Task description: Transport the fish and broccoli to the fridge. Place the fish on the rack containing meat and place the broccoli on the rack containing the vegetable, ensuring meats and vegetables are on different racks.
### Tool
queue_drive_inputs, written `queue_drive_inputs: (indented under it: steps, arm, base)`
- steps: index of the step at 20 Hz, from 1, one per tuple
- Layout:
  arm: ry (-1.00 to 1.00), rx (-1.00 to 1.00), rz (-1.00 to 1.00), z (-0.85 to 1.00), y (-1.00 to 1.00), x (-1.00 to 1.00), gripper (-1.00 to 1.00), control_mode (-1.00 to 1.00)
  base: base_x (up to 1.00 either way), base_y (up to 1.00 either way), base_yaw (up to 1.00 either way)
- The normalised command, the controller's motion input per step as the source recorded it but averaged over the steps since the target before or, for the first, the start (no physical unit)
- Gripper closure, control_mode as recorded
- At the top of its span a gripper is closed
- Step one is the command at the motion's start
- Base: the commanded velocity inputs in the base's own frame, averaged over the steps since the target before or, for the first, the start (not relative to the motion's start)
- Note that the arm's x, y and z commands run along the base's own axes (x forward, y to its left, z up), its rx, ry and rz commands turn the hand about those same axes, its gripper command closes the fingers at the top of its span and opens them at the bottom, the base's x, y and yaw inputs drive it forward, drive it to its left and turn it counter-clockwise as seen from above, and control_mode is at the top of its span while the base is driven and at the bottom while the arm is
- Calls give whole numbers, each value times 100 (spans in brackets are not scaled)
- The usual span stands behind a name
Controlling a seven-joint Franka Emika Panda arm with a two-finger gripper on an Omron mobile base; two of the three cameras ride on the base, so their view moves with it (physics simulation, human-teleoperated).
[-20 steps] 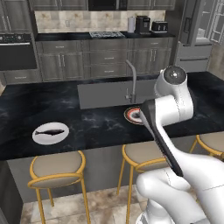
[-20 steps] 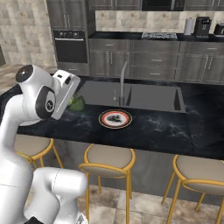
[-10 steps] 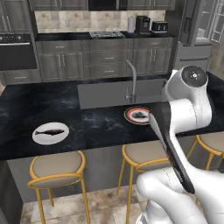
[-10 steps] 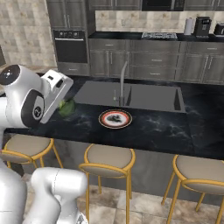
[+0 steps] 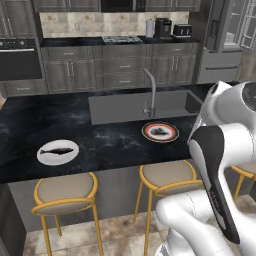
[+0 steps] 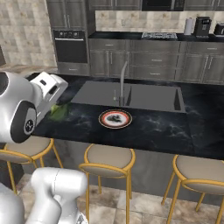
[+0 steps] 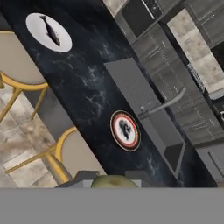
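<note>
Dark marble bench (image 5: pixel 100 130) carries your landmark, the sink (image 5: pixel 145 105). Your hand (image 6: pixel 54 107) is clenched on the broccoli (image 6: pixel 59 112), lifted for the fridge run; the fish (image 5: pixel 56 150) waits on its white plate (image 5: pixel 72 155), well left of the sink.

I see fish (image 5: pixel 56 149): dark, slender, lying flat on white plate (image 5: pixel 58 152), plate near front edge of black counter (image 5: pixel 100 135), toward its left end, above leftmost stool. In hand view fish (image 7: pixel 50 31) lies along plate's middle. Broccoli (image 6: pixel 59 111): green lump, off counter, tucked under white hand in right base view; in hand view only pale green rounded top (image 7: pixel 113 182) shows.
</note>
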Motion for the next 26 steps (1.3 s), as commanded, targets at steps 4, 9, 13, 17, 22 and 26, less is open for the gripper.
queue_drive_inputs:
  steps: [4, 9, 13, 17, 22, 26]
  arm:
    - [-4, 3, 0, 8, -12, -37, 100, 100]
    - [0, 0, 0, 0, 0, 0, 100, 100]
    - [0, 0, 0, 0, 0, 0, 100, 100]
    - [0, 0, 0, 0, 0, 0, 100, 100]
    - [0, 0, 0, 0, 0, 0, 100, 100]
    - [0, 0, 0, 0, 0, 0, 100, 100]
  base:
    - [-46, -28, -2]
    - [-96, -92, -7]
    - [-62, -100, -5]
    - [-18, -100, -2]
    - [5, -100, 0]
    - [4, -100, 0]
